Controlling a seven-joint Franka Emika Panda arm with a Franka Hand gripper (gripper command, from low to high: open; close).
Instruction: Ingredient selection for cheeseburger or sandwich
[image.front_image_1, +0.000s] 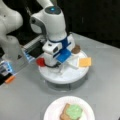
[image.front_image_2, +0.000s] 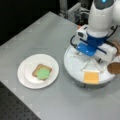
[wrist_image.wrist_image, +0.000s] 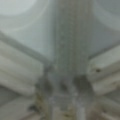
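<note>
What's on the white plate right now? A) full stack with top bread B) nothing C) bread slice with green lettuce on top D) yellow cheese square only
C: in both front views the white plate holds one bread slice with the lettuce on it; the cheese lies on the round tray, off to the side of the hand.

Green lettuce (image.front_image_2: 43, 74) on toast-brown bread slice (image.front_image_2: 37, 70), white plate (image.front_image_2: 25, 75), orange-yellow cheese square (image.front_image_2: 91, 77), red tomato disc (image.front_image_1: 40, 62).
</note>
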